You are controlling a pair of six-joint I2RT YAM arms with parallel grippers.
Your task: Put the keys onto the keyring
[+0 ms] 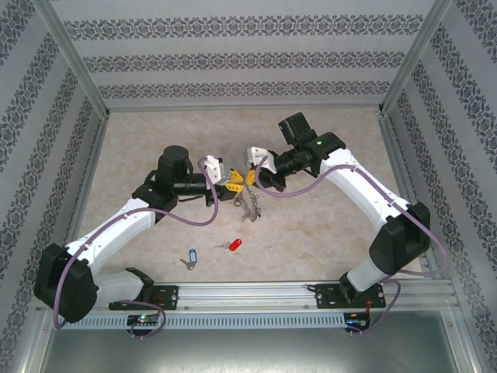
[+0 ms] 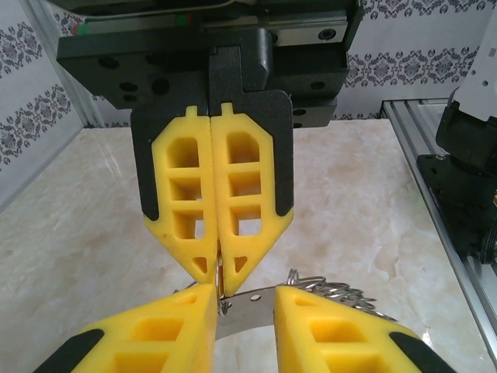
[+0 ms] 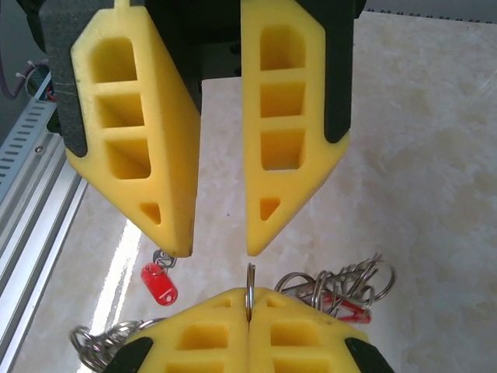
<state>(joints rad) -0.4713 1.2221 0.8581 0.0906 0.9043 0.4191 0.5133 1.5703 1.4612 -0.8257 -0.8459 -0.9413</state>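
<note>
Position of the large grey metal keyring [image 1: 248, 203]: lifted off the table at the centre of the overhead frame, its fringe of small metal rings dangling below the point where my two claws meet.

Right claw [image 3: 248, 299]: clenched on the ring's thin edge, which shows as a line pinched between the yellow pads at the bottom centre of the right wrist frame.

Left claw [image 2: 245, 294]: jaws part-way apart. The flat grey band lies across the gap at the bottom of the left wrist frame. I cannot tell whether it is clamped there or only sitting between the pads.

Loose items: small silver key with the red oblong plastic tag [image 1: 233, 245], lower centre of the overhead frame, flat on the beige marbled table [image 1: 326, 225]. Small silver key with the blue tag [image 1: 190, 256] is down and left of it, apart from it. Both are well below the ring, and neither is touched.

Step, as I judge it: steadying the ring between both claws. A red-tagged key already hangs among its small rings.

Next move calls for: the left claw closing on the ring up here while the right keeps hold of it.
</note>
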